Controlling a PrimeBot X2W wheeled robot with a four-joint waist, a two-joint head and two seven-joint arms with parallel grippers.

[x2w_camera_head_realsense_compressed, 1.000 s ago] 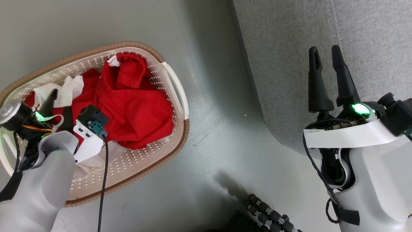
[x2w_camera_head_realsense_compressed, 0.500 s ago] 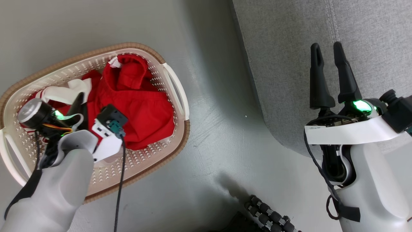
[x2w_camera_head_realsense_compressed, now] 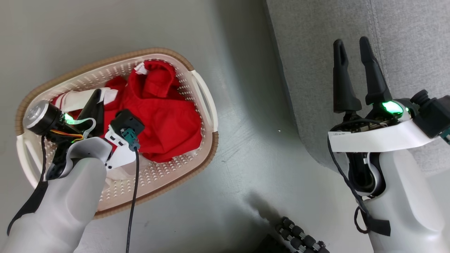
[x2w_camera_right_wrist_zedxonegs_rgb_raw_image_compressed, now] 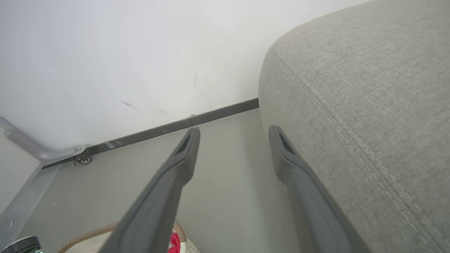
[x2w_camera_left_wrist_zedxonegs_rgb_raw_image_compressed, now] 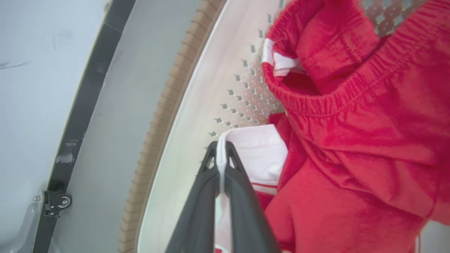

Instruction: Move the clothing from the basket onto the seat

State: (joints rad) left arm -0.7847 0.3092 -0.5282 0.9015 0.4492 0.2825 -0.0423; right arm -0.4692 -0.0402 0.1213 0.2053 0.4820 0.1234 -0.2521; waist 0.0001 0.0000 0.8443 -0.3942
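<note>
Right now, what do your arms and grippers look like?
The left forearm and right forearm are pale grey shells. The left gripper and right gripper each have two long, tapering dark fingers and a green light at the base. A black cable runs along the left forearm; a white strip with writing wraps the right wrist.

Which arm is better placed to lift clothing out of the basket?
Left: the left end effector is in the basket, shut on a white fold of the clothing; the right end effector hangs open by the seat.

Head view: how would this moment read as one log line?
left claw: shut on clothing | clothing: in basket | right claw: open, empty, by seat
</note>
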